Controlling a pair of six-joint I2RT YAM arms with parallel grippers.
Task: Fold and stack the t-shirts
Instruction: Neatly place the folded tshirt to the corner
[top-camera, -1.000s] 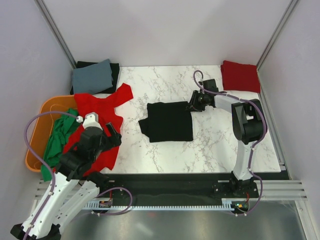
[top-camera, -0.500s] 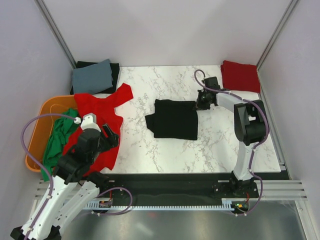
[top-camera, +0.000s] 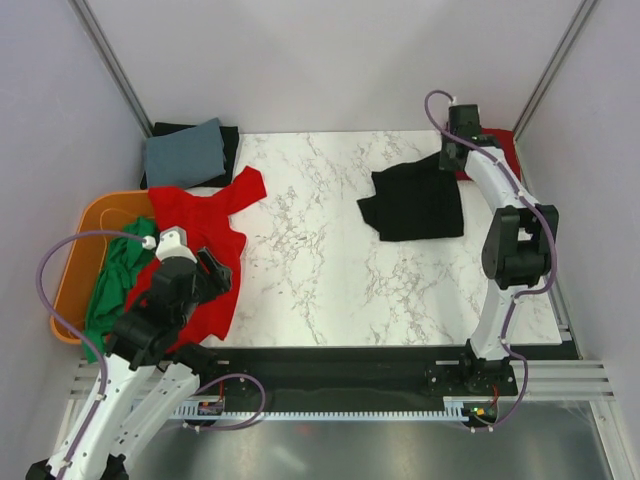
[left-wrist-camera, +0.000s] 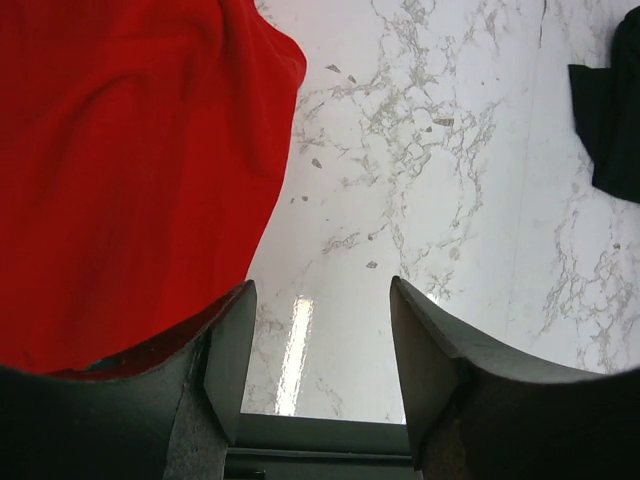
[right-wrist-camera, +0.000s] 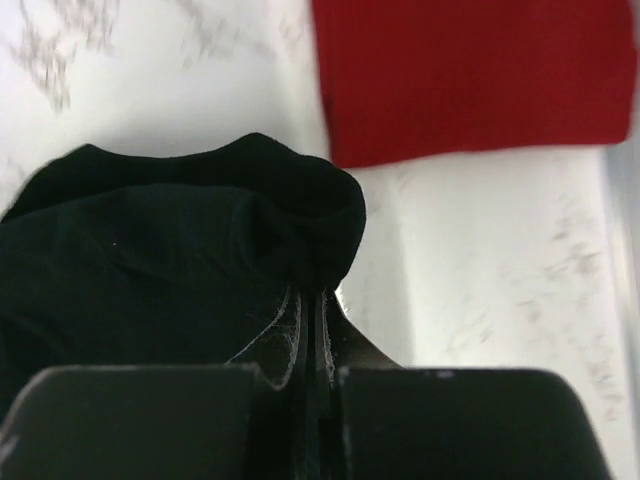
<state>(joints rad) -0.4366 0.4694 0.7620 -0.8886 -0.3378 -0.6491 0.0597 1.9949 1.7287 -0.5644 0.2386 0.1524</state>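
My right gripper (top-camera: 450, 160) is shut on the edge of a folded black t-shirt (top-camera: 412, 202), holding it at the table's back right; the pinched cloth covers much of the left side of the right wrist view (right-wrist-camera: 180, 280). A folded red t-shirt (top-camera: 500, 150) lies in the far right corner, just beyond it, also in the right wrist view (right-wrist-camera: 470, 75). My left gripper (top-camera: 215, 272) is open and empty above an unfolded red t-shirt (top-camera: 195, 250), seen in the left wrist view (left-wrist-camera: 130, 170). A green t-shirt (top-camera: 118, 280) hangs from the orange tub (top-camera: 75, 275). A grey-blue t-shirt (top-camera: 185, 152) lies on another black shirt (top-camera: 228, 140).
Grey walls and metal posts close in the marble table (top-camera: 320, 270) on three sides. The black rail (top-camera: 330, 365) runs along the near edge. The right arm's cable (top-camera: 432, 108) loops above the wrist.
My right gripper has dragged the folded black t-shirt from the table's middle to the back right, up to the folded red shirt. The left arm has barely moved.
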